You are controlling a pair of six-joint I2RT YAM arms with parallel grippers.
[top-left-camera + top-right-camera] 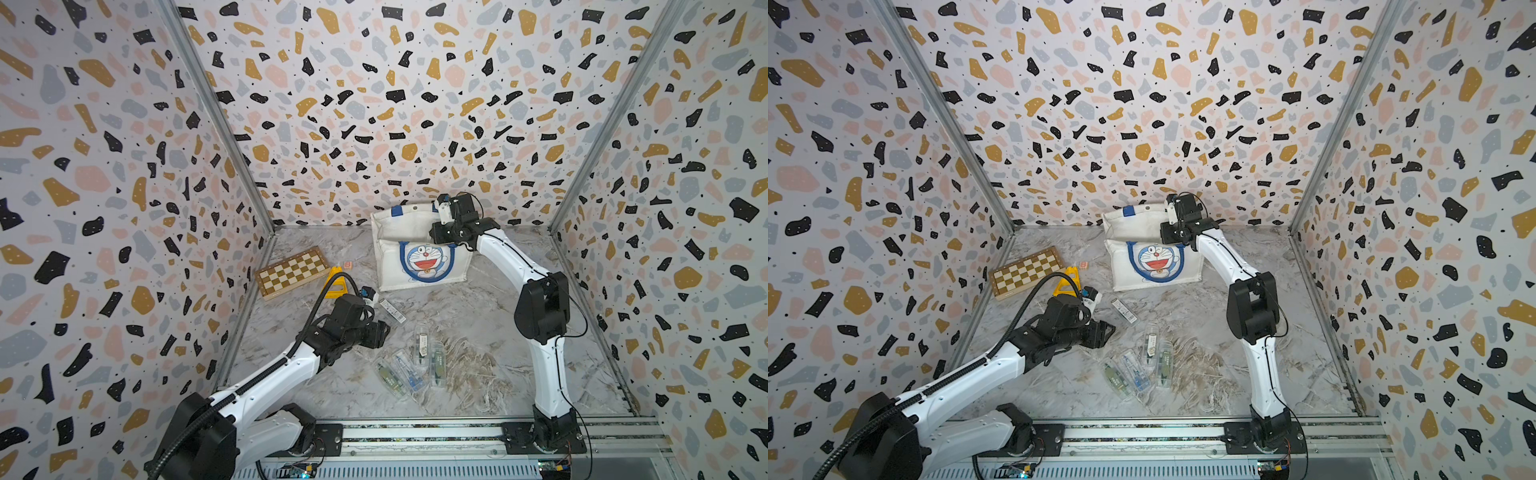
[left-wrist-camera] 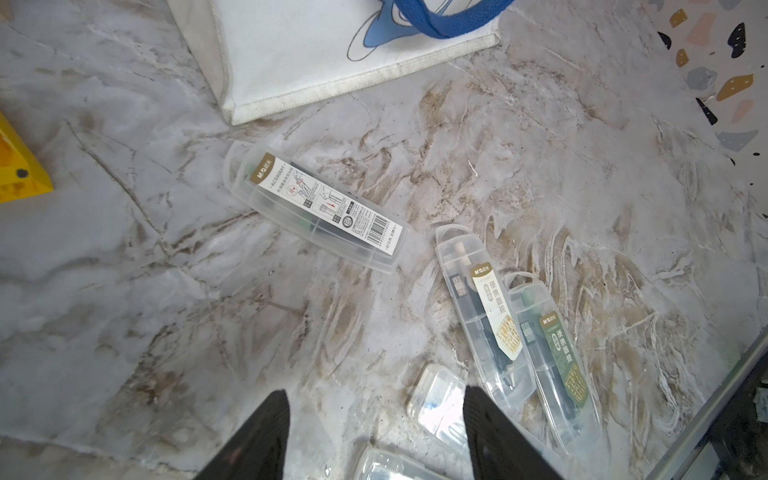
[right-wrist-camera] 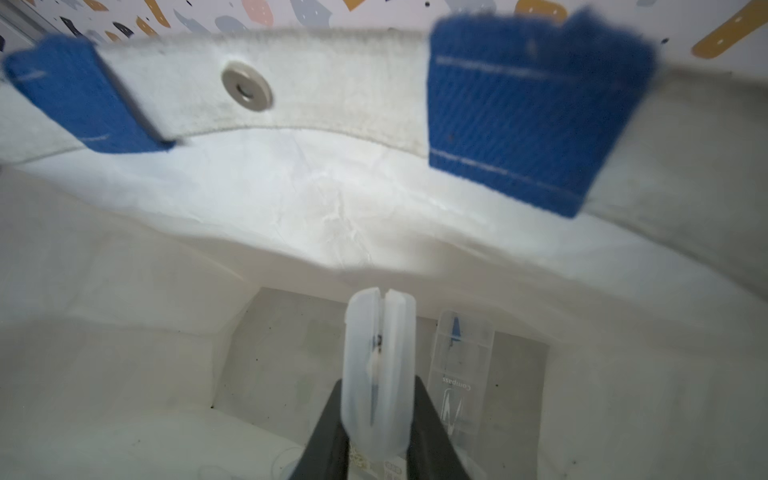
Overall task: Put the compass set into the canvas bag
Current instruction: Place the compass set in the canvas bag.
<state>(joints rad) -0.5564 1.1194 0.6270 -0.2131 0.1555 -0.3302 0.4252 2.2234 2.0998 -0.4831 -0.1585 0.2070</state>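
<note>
The white canvas bag with the cat face stands at the back of the table, mouth open. My right gripper reaches into that mouth, shut on a clear compass set case held on edge. Another compass set lies flat on the bag's floor. Several more clear cases lie on the table: one near the bag, and a cluster further forward. Just left of the cluster, my left gripper hovers open and holds nothing.
A folded chessboard lies at the back left, with a yellow wedge-shaped object and a small orange item beside it. Patterned walls enclose three sides. The arms' mounting rail runs along the front edge.
</note>
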